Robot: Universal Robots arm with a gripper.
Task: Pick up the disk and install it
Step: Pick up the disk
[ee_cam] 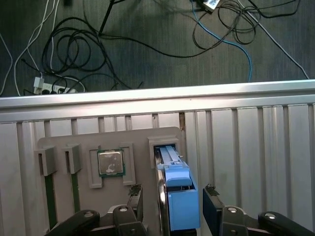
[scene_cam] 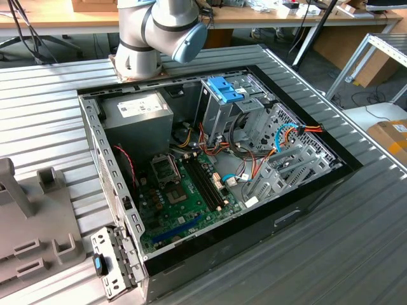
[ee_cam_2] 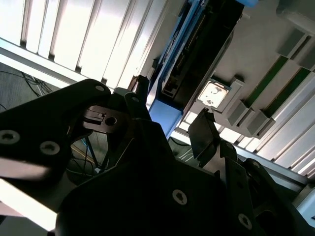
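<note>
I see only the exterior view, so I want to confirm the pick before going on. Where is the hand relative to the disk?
Observer: In the first wrist view the hand straddles the disk, with one finger on each side.
Operator: Is it gripping?
Observer: No. The hand is open, and both fingers appear to stand slightly apart from the disk.
Operator: How does the disk stand?
Observer: On its edge, in a slot of the grey holder, beside a pocket that holds a processor chip.
</note>
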